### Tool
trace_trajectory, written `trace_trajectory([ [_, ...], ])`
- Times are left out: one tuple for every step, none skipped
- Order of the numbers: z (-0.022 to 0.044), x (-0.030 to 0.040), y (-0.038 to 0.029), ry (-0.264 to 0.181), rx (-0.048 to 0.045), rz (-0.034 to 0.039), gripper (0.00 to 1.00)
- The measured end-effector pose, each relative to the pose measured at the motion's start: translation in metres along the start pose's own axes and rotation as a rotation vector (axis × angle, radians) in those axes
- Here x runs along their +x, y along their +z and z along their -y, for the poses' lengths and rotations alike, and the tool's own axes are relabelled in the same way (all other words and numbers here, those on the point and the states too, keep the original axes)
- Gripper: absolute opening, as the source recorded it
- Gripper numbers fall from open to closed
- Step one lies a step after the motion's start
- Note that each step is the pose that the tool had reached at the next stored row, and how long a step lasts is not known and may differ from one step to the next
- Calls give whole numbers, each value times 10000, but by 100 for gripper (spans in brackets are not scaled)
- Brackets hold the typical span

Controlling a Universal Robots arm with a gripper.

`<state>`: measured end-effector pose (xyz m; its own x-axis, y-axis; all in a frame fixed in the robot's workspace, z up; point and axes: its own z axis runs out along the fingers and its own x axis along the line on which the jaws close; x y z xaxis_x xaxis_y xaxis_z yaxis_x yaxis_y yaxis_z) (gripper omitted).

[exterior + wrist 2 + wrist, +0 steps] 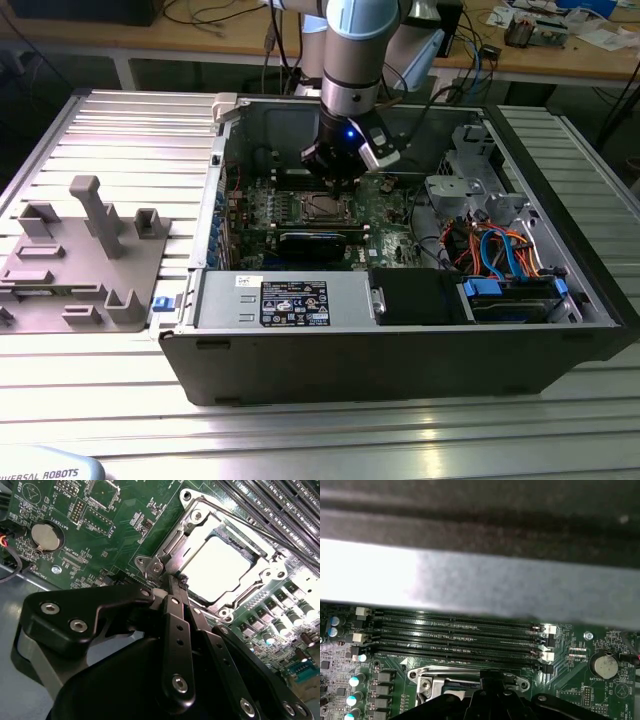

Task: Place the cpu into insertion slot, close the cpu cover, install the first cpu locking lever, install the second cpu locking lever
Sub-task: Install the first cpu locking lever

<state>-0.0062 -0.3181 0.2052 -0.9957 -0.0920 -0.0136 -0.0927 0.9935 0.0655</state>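
Note:
The cpu (220, 567) lies flat in the insertion slot (322, 206), its bright silver top showing through the cut-out of the cpu cover (176, 540), which is folded down around it. A thin wire lever (245, 525) runs along the frame's side next to the memory slots. My gripper (172, 582) is shut, its fingertips pressed together at the socket's corner by a screw tab. From the exterior view the gripper (335, 183) hangs just above the socket inside the case. The first wrist view has the gripper (492, 677) at the socket's edge.
Memory slots (455, 635) lie beside the socket. A coin battery (44, 535) sits on the green board. A long black card (315, 240), the power supply box (290, 300) and cabled drive bays (500, 250) fill the case. A grey fixture (80, 250) stands outside it.

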Motion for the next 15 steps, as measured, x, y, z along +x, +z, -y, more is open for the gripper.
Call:
trace_trajectory([
  [2, 0, 0, 0, 0, 0, 11],
  [5, 0, 0, 0, 0, 0, 11],
  [7, 0, 0, -1, 0, 0, 11],
  [10, 1, -1, -1, 0, 0, 11],
  [14, 1, -1, -2, -1, 0, 11],
  [23, 2, -1, -1, 0, 0, 11],
  [30, 2, -2, -1, 1, 0, 11],
  [35, 3, -2, 0, 0, 0, 11],
  [45, 4, -3, 0, 0, 0, 11],
  [51, 5, -4, 0, 1, 0, 11],
  [57, 5, -4, 1, 1, 0, 11],
  [65, 6, -4, 2, 0, 0, 11],
  [71, 6, -5, 2, 0, 0, 11],
  [75, 7, -7, 3, 1, 0, 11],
  [78, 7, -10, 5, 2, 1, 11],
])
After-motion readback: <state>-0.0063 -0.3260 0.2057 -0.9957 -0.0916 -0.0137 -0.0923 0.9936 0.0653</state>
